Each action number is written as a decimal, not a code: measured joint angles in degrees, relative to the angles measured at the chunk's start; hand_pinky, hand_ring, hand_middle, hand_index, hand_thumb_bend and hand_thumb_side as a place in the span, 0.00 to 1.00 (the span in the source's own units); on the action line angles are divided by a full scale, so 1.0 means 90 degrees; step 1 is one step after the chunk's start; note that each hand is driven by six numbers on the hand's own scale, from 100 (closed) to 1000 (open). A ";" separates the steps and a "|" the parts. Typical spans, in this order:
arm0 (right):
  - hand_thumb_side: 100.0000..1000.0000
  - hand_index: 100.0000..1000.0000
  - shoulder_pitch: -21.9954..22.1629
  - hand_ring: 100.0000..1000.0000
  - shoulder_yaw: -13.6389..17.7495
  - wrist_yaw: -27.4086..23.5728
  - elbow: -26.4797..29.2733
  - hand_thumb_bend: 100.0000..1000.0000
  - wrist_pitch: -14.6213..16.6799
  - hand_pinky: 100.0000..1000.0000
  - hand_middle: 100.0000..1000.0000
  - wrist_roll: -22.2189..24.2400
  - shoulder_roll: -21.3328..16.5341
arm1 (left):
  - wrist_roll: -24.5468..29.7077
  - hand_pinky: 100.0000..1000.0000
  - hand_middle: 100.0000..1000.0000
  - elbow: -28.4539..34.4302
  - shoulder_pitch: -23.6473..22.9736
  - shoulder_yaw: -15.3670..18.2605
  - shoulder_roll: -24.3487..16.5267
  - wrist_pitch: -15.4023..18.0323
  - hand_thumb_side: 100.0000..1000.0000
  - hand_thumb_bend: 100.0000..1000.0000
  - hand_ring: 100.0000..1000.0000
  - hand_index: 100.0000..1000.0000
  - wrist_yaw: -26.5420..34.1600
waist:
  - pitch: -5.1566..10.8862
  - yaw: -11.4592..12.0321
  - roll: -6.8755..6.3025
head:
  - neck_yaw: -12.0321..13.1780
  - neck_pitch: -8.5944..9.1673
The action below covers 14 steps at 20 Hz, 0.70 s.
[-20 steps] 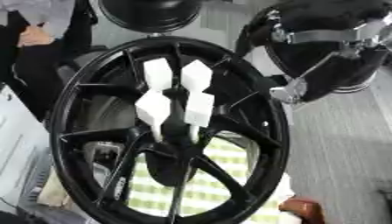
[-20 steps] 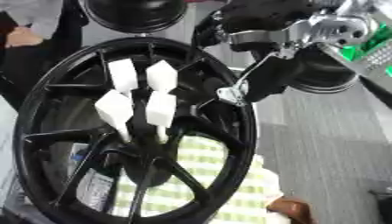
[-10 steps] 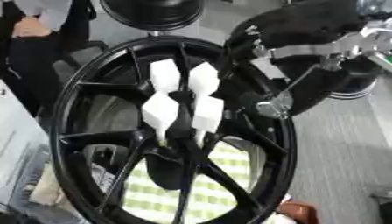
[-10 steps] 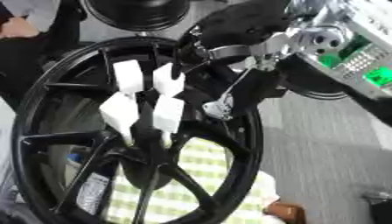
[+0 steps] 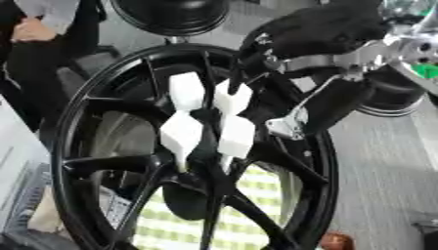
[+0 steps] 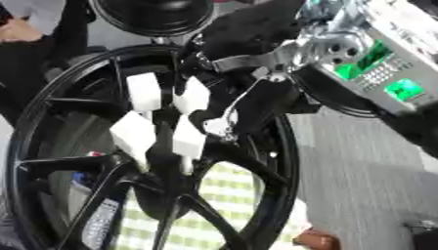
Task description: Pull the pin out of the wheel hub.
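Four white pins point(image 5: 209, 119) stand at frame centre in the black wheel hub point(image 5: 77, 161); right hand point(image 5: 299, 110), upper right, reaches around the back right one, finger state indiscernible.

1. The right hand point(image 5: 321, 29) covers the upper right of the wheel hub point(image 5: 68, 146); its fingers are a dark blur, so whether they curl or touch a pin cannot be told.
2. The white pins point(image 5: 180, 134) sink into dark sockets, their lower ends hidden.
3. The hub's lower rim runs off the bottom edge.
4. A brown object point(image 6: 318, 240) at the bottom edge is cut off and unclear.
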<state>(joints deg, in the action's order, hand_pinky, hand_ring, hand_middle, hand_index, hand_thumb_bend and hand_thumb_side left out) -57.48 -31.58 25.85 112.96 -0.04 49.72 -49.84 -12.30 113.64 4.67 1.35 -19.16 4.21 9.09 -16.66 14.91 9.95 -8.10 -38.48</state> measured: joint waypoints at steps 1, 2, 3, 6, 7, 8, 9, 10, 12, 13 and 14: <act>0.63 0.82 -0.0001 0.89 0.0020 0.0036 -0.0053 0.00 -0.0014 0.97 0.78 0.0009 0.0024 | 0.0009 0.82 0.75 0.0000 0.0007 -0.0009 0.0000 -0.0001 0.92 0.03 0.72 0.82 0.0000 | -0.0015 0.0004 0.0006 | -0.0009 0.0011; 0.63 0.82 -0.0002 0.89 0.0041 0.0082 -0.0111 0.00 -0.0026 0.97 0.78 0.0007 0.0041 | 0.0015 0.82 0.75 0.0000 0.0018 -0.0010 -0.0001 -0.0001 0.92 0.03 0.72 0.82 0.0000 | -0.0030 0.0016 0.0008 | -0.0015 0.0036; 0.62 0.82 -0.0002 0.89 0.0062 0.0126 -0.0176 0.00 -0.0035 0.97 0.78 -0.0006 0.0066 | 0.0021 0.82 0.75 0.0000 0.0031 -0.0010 -0.0001 0.0001 0.92 0.03 0.72 0.82 0.0000 | -0.0042 0.0032 0.0008 | -0.0018 0.0040; 0.60 0.83 0.0000 0.89 0.0104 0.0266 -0.0373 0.00 -0.0029 0.97 0.78 -0.0101 0.0105 | 0.0041 0.82 0.75 0.0000 0.0054 -0.0013 -0.0019 0.0004 0.92 0.03 0.72 0.82 0.0000 | -0.0084 0.0053 0.0022 | -0.0019 0.0093; 0.60 0.83 0.0004 0.89 0.0115 0.0308 -0.0430 0.00 -0.0013 0.97 0.78 -0.0146 0.0120 | 0.0045 0.82 0.75 0.0000 0.0063 -0.0015 -0.0030 0.0005 0.92 0.03 0.72 0.82 0.0000 | -0.0101 0.0070 0.0031 | -0.0019 0.0112; 0.58 0.83 0.0006 0.90 0.0121 0.0344 -0.0477 0.00 0.0007 0.97 0.79 -0.0193 0.0129 | 0.0047 0.82 0.75 0.0000 0.0068 -0.0017 -0.0045 0.0006 0.92 0.03 0.72 0.82 0.0000 | -0.0119 0.0084 0.0041 | -0.0018 0.0138; 0.58 0.83 0.0009 0.90 0.0132 0.0377 -0.0511 0.00 0.0029 0.97 0.79 -0.0241 0.0131 | 0.0049 0.82 0.75 0.0000 0.0076 -0.0021 -0.0051 0.0007 0.92 0.03 0.72 0.82 0.0000 | -0.0137 0.0091 0.0049 | -0.0017 0.0151; 0.55 0.83 0.0011 0.90 0.0136 0.0407 -0.0539 0.00 0.0051 0.97 0.79 -0.0290 0.0131 | 0.0053 0.82 0.75 0.0000 0.0085 -0.0032 -0.0051 0.0008 0.92 0.03 0.72 0.82 0.0000 | -0.0152 0.0098 0.0053 | -0.0016 0.0169; 0.54 0.83 0.0015 0.90 0.0149 0.0445 -0.0577 0.00 0.0081 0.97 0.79 -0.0403 0.0132 | 0.0069 0.82 0.75 0.0000 0.0099 -0.0048 -0.0052 0.0007 0.92 0.03 0.72 0.82 0.0000 | -0.0188 0.0124 0.0060 | -0.0016 0.0208; 0.53 0.83 0.0024 0.90 0.0170 0.0465 -0.0603 0.00 0.0089 0.97 0.79 -0.0463 0.0132 | 0.0076 0.82 0.75 0.0000 0.0102 -0.0050 -0.0052 0.0006 0.92 0.03 0.72 0.82 0.0000 | -0.0207 0.0138 0.0075 | -0.0018 0.0225; 0.53 0.84 0.0037 0.90 0.0178 0.0478 -0.0627 0.00 0.0094 0.97 0.80 -0.0519 0.0134 | 0.0083 0.82 0.75 0.0000 0.0105 -0.0050 -0.0053 0.0008 0.92 0.03 0.72 0.82 0.0000 | -0.0226 0.0152 0.0089 | -0.0019 0.0248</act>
<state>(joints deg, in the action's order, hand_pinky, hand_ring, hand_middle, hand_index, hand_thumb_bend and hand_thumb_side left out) -57.15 -29.98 30.16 107.31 0.81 45.05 -48.63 -11.55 113.64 5.62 0.90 -19.63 4.28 9.09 -18.69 16.27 10.75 -8.28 -36.25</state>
